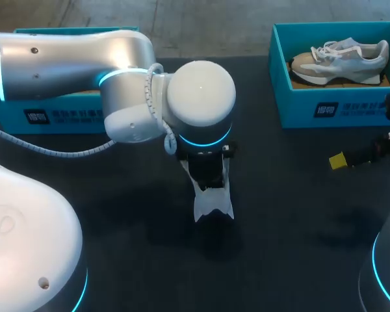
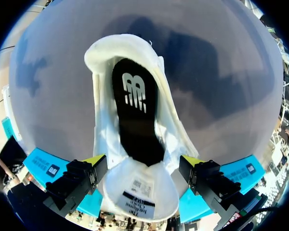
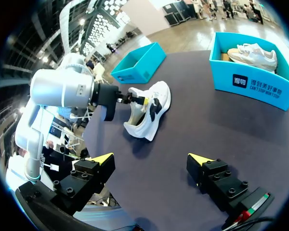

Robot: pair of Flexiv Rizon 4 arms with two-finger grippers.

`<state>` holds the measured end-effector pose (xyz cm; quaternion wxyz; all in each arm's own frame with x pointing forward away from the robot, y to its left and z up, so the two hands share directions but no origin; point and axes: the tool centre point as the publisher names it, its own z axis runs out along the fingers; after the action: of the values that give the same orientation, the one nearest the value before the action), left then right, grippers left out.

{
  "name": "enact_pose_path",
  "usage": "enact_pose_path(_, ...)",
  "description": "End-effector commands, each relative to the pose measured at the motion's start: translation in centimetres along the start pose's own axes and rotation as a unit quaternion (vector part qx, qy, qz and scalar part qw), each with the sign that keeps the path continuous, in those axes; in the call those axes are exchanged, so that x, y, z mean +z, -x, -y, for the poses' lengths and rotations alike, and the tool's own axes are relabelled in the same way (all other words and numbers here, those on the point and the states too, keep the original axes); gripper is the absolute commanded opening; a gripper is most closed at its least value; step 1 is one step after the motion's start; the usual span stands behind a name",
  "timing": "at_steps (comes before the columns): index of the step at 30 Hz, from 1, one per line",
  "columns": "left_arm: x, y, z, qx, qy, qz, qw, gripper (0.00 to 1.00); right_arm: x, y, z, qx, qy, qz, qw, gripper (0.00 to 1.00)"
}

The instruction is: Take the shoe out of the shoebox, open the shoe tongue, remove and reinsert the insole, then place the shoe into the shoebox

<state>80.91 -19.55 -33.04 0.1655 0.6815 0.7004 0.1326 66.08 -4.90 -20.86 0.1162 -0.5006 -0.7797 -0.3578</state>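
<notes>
A white shoe lies on the dark table near the middle, directly under my left gripper. In the left wrist view the shoe is seen from above. Its black insole lies inside, and the tongue is folded back between the fingers of my left gripper, which stand open on either side of it. My right gripper is open and holds nothing, well short of the shoe. In the head view my right gripper is at the right edge.
A teal shoebox at the back right holds a second, beige and white shoe. Another teal box stands at the back left, partly hidden by my left arm. In the right wrist view both boxes show beyond the shoe.
</notes>
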Motion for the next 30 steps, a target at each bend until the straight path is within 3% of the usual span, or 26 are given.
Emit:
enact_pose_path(1, -0.5, -0.2, -1.0, 0.002, -0.005, 0.003, 1.0, 1.0, 0.0, -0.1, 0.1, 0.001, 0.0, 0.001, 1.0, 1.0)
enact_pose_path(17, -1.7, -0.2, -5.4, -0.002, 0.018, 0.005, 1.0, 1.0, 0.0, -0.1, 0.1, 0.001, 0.0, 0.001, 1.0, 1.0)
enact_pose_path(19, -1.7, -0.1, -5.9, -0.003, 0.018, 0.005, 1.0, 0.84, 0.0, -0.1, 0.1, 0.001, 0.0, 0.001, 1.0, 1.0)
enact_pose_path(20, -1.6, -0.1, -6.0, -0.004, 0.018, 0.005, 1.0, 0.64, 0.0, -0.1, 0.1, 0.001, 0.0, 0.001, 1.0, 1.0)
enact_pose_path(21, -1.6, -0.1, -6.2, -0.004, 0.017, 0.005, 1.0, 0.51, 0.0, -0.1, 0.1, 0.001, 0.0, 0.001, 1.0, 1.0)
enact_pose_path(30, -1.2, -0.2, -6.9, -0.009, -0.014, 0.011, 1.0, 0.44, 0.0, -0.1, 0.1, 0.001, 0.0, 0.001, 1.0, 1.0)
